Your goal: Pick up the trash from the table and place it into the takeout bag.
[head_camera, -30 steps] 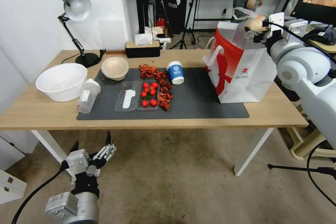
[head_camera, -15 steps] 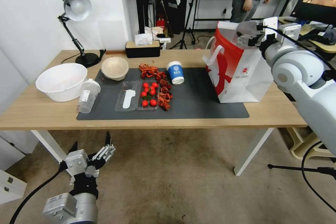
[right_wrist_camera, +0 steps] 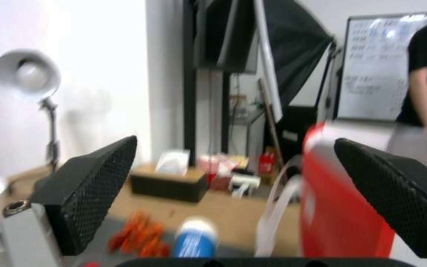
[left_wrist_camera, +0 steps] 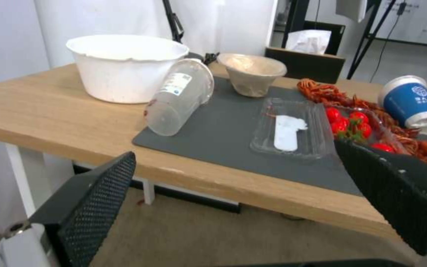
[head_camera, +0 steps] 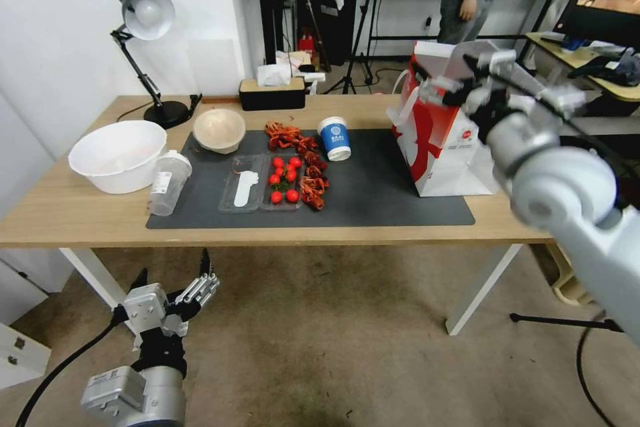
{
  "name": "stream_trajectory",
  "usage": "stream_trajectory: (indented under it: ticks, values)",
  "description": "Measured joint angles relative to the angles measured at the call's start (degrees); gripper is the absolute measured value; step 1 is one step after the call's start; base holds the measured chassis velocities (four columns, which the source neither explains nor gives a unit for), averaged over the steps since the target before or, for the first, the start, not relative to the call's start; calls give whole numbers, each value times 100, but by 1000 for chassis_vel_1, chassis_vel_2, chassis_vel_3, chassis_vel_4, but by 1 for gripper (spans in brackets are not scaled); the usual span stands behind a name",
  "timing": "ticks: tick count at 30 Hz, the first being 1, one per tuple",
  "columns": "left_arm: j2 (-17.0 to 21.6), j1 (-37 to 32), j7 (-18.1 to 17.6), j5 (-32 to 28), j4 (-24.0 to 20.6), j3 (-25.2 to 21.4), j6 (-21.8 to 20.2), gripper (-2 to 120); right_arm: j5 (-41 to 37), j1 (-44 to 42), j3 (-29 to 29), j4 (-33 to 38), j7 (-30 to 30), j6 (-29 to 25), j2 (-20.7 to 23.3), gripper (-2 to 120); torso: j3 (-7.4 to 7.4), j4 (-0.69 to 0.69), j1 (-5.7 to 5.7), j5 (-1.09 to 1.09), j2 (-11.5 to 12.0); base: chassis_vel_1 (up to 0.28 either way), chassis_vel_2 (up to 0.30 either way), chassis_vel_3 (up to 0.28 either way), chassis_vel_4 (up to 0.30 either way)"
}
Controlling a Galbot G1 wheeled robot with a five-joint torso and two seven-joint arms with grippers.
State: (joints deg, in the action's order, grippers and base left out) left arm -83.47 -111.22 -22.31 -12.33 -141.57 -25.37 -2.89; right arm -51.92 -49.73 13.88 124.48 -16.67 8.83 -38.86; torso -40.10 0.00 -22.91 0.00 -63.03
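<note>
Currently, status by component:

Right gripper (head_camera: 443, 83): fingers spread and empty, at the upper right of the head frame, raised in front of the takeout bag's open top; judged free for another pick.

Left gripper (head_camera: 175, 279): released, jaws wide, at the lower left of the frame below the table edge; parked clear of the work.

Takeout bag (head_camera: 453, 153): upright at the right end of the grey mat (head_camera: 373, 193), mouth upward so items can drop in.

Paper cup (head_camera: 334, 138): blue-and-white, centre of frame, lying tilted on the mat.

Lidded plastic cup (head_camera: 167, 181): on its side at the mat's left edge, touching the white tub (head_camera: 117, 155).

Beige bowl (head_camera: 218, 129): upright at the mat's upper left corner.

Table (head_camera: 80, 213): several trash items not yet bagged; task judged partway.
</note>
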Motion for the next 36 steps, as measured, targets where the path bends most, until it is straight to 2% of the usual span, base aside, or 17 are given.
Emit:
stream_trajectory:
  ticks: [1, 2, 4, 5, 7, 8, 10, 11, 15, 18, 21, 25, 36]
  values:
    - [0, 0, 0, 0, 0, 0, 0, 100, 0, 0, 0, 0, 0, 0, 0, 100, 0, 0, 0, 0, 0, 0, 0, 0, 0]
    - [-12, 1, 2, 2, -1, 3, 4, 100, 147, -392, 184, 118, 53, -83, -38, 100, 0, 1, 0, 5, 0, 0, 0, 0, 0]
    - [-35, 19, 11, 5, -1, 21, 7, 100, 591, -1318, 656, 381, 194, -373, -229, 100, 0, 1, 0, -3, 0, 0, 0, 0, 0]
    - [-35, 19, 11, 5, -1, 21, 7, 100, 591, -1318, 656, 381, 194, -373, -229, 100, 0, 1, 0, -3, 0, 0, 0, 0, 0]
    - [-45, 22, 7, -11, -1, 52, 9, 100, 1338, -2633, 1124, 506, 537, -1085, -688, 100, 0, -1, 0, 1, 0, 0, 0, 0, 0]
    - [-45, 22, 7, -11, -1, 52, 9, 100, 1338, -2633, 1124, 506, 537, -1085, -688, 100, 0, -1, 0, 1, 0, 0, 0, 0, 0]
    - [-30, 23, 6, -14, 9, 55, 9, 100, 1777, -3449, 1330, 533, 736, -1546, -1123, 100, 0, -2, 0, 2, 0, 0, 0, 0, 0]
    - [-30, 23, 6, -14, 9, 55, 9, 100, 1777, -3449, 1330, 533, 736, -1546, -1123, 100, 0, -2, 0, 2, 0, 0, 0, 0, 0]
    - [-5, 43, 11, -25, 26, 50, 8, 100, 2325, -4343, 1438, 409, 928, -2166, -1710, 100, 1, -1, 1, -2, -1, 0, 0, 0, 0]
    - [-2, 48, 16, -26, 31, 50, 8, 100, 2437, -4505, 1438, 357, 961, -2288, -1822, 100, 1, -1, 1, 1, -1, 0, 0, 0, 0]
    - [3, 58, 41, -28, 52, 54, 8, 100, 2752, -4944, 1434, 193, 1044, -2600, -2146, 100, 1, -1, 1, -1, -1, 0, 0, 0, 0]
    - [19, 60, 105, -37, 76, 64, 24, 100, 3023, -5238, 1326, 117, 1049, -2750, -2403, 100, 0, 1, 0, 0, 0, 0, 0, 0, 0]
    - [122, 62, 218, -69, 158, 43, 97, 100, 3233, -5077, 960, 5, 906, -2600, -2503, 100, 0, 1, -1, 0, 0, 0, 0, 0, 0]
